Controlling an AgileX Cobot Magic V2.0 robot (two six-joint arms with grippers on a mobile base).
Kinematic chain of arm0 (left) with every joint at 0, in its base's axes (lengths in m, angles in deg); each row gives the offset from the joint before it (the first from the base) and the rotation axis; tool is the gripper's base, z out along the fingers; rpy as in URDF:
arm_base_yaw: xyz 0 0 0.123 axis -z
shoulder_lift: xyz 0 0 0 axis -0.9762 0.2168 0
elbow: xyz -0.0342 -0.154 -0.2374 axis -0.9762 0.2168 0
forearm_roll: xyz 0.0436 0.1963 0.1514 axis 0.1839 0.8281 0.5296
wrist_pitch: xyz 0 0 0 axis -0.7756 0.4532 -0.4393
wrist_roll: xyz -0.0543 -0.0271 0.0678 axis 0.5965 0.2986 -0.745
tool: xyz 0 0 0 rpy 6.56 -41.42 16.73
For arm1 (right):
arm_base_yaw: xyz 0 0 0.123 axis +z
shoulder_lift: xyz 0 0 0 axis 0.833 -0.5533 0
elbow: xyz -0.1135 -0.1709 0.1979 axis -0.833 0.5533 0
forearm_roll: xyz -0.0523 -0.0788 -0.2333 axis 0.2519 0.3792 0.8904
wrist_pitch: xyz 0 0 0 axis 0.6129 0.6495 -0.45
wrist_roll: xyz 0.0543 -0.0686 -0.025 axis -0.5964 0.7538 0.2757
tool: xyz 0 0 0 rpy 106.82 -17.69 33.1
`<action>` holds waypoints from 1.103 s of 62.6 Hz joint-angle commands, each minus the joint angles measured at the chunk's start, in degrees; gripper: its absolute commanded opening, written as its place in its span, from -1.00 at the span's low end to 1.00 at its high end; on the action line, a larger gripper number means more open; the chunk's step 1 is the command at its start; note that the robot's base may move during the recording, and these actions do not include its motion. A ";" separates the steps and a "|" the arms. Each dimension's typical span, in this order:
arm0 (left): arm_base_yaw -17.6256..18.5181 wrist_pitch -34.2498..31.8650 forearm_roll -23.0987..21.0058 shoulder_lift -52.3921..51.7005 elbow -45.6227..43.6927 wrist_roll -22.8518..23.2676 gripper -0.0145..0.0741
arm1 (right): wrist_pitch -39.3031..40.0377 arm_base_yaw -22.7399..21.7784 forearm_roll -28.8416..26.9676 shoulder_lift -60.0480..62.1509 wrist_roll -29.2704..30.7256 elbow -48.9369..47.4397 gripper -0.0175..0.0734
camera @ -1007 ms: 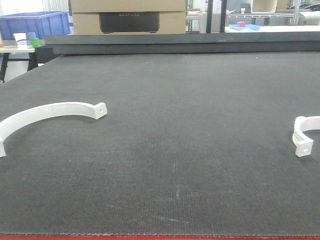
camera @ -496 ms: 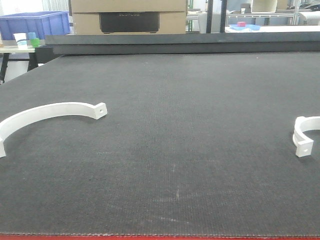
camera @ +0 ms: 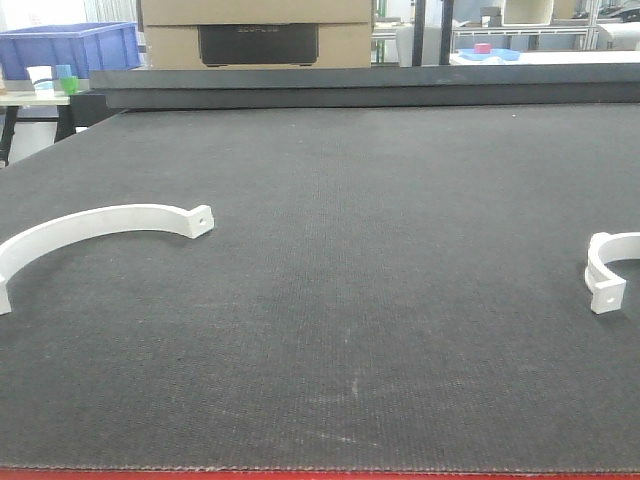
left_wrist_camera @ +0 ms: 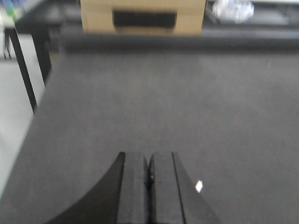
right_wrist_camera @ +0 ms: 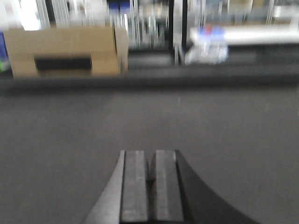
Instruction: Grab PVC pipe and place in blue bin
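A small white C-shaped piece with a squared, holed end tab, part of my arm, shows at the right edge of the front view, partly cut off by the frame. The blue bin (camera: 68, 46) stands far back at the left, beyond the table. My left gripper (left_wrist_camera: 150, 161) is shut with nothing in it, low over bare mat. My right gripper (right_wrist_camera: 151, 158) is likewise shut and empty over bare mat. Neither gripper shows in the front view, and the PVC pipe appears in none of the views.
A much larger white arc (camera: 95, 232) with a holed end tab, also part of my arm, shows in front of the mat at the left. A cardboard box (camera: 257, 32) stands behind the table's far edge. The mat's left edge (left_wrist_camera: 32, 126) drops to the floor.
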 commanded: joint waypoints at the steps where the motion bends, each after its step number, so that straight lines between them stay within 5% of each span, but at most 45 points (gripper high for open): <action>1: 0.27 2.56 -1.36 2.83 -0.62 0.16 -0.92 | -6.30 -0.37 -1.51 -5.90 0.11 -1.36 -0.98; 26: 0.27 3.67 -1.89 14.70 1.20 0.16 -0.92 | -10.51 -0.37 -1.40 -25.41 0.11 -1.36 -0.98; 46: 0.27 -2.66 -5.00 18.02 7.16 0.16 -0.92 | -7.28 -0.37 -1.66 -28.09 0.11 -1.36 -0.98; 69: 0.27 -2.79 -5.67 18.12 7.65 0.16 -0.92 | -6.24 0.17 -7.52 -29.61 0.11 -3.90 -0.96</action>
